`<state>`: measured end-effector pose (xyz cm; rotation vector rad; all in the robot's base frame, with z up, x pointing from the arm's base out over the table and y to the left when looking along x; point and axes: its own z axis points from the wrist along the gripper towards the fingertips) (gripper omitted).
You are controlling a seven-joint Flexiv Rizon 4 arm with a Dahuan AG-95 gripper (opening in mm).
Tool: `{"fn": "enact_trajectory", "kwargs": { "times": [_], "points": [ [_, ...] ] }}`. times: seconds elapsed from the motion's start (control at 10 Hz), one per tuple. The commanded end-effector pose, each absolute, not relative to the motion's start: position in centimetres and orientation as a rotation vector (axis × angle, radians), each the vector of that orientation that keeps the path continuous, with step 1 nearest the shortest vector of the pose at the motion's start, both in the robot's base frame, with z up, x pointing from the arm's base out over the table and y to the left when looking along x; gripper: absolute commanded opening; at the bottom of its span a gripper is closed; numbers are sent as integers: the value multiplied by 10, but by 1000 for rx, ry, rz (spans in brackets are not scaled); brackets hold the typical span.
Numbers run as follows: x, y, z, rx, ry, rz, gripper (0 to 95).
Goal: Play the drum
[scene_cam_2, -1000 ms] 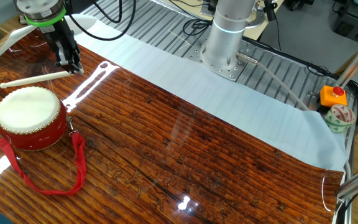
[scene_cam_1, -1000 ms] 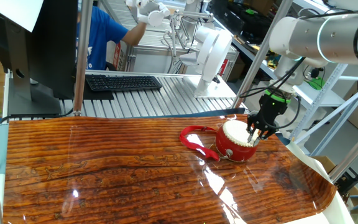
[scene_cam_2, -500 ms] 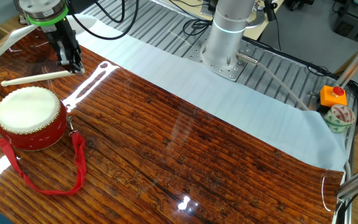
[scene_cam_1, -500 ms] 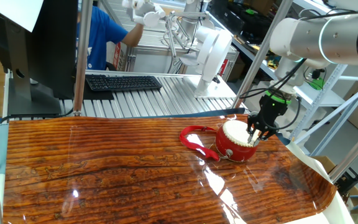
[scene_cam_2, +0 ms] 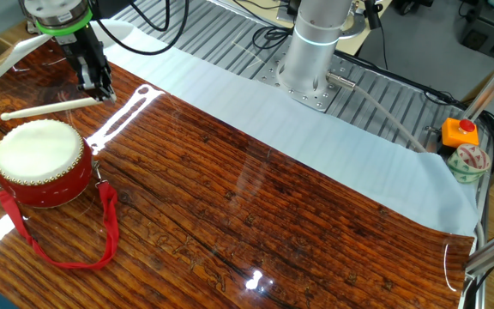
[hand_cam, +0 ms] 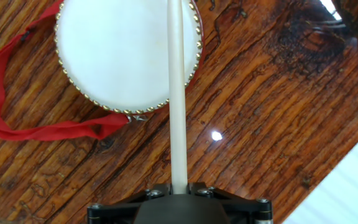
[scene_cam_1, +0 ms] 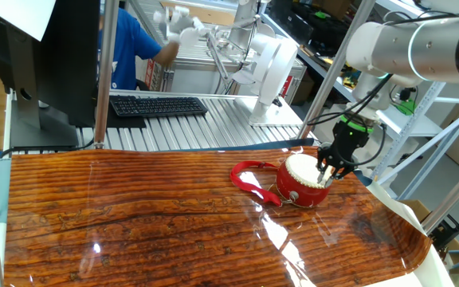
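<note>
Jaws clamped on the butt end of a pale drumstick [hand_cam: 177,93], and the gripper [scene_cam_2: 98,89] holds it out roughly level, the shaft reaching across the drum [scene_cam_2: 41,163] in the hand view. From the other fixed view the stick's far end hangs above and just past the rim of the head, not clearly touching it, though how much gap there is I cannot tell. The drum sits near the table's [scene_cam_1: 134,215] edge on the arm's side, squat and red with a cream-white round head [hand_cam: 123,50] ringed in small brass-coloured studs, its red ribbon strap [scene_cam_2: 67,245] trailing loose over the wood. Now the worry: that stick is smooth, thin and round, held only at one end, so a hard strike could twist it in the grip or let it slide. And the drum looks light and unanchored on a glossy, lacquered board, so an off-centre hit near the rim might tip it or skate it away. The strap lies clear of the stick's path. The tabletop is dark, heavily grained and throws bright glare.
</note>
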<state>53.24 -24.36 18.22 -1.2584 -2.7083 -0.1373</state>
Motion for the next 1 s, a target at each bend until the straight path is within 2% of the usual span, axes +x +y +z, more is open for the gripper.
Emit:
{"fn": "enact_trajectory", "kwargs": {
  "times": [0.1,0.6,1.0],
  "points": [
    [532,-243,182,-1277,-2737,-153,0],
    [526,-242,181,-1310,-2747,-194,0],
    [513,-234,214,-1309,-2717,-194,0]
  ]
}}
